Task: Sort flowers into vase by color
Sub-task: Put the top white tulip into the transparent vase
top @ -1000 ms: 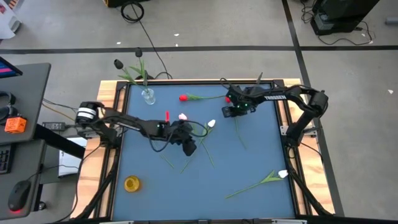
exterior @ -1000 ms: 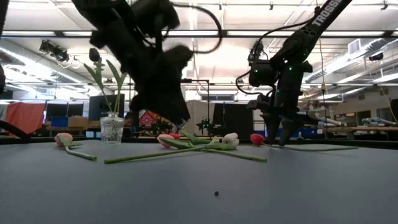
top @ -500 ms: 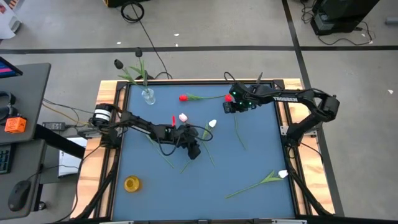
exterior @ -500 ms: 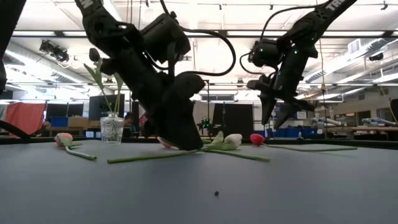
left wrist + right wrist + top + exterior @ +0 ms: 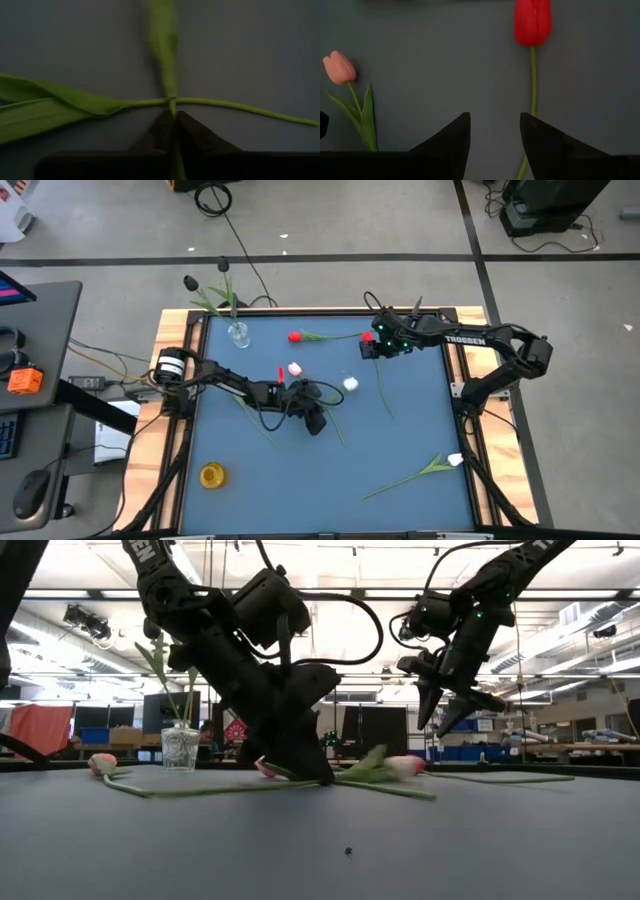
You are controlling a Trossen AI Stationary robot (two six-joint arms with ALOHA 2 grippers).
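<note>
My left gripper is down at the table's middle, shut on a green stem where two stems cross. A white tulip head and a pink one lie just beyond it. My right gripper hangs open above the far right part of the table. A red tulip lies flat beside its fingers and a pink one lies off to the other side. A glass vase at the far left holds dark tulips. My left gripper pinches a thin green stem between its two fingertips, right where a second stem crosses it. The fingers slant down from the table's left and lie along the held stem. The stem rests on the table.
A yellow vessel stands near the front left corner. Another white tulip lies at the near right, its stem running toward the front edge. Wooden rails frame the blue mat. The near middle of the mat is bare.
My left gripper has come down onto the crossed stems and closed to a point on one. The white tulip head has slid a little toward the table's right. My right gripper has risen above the red tulip's stem and tipped less steeply.
</note>
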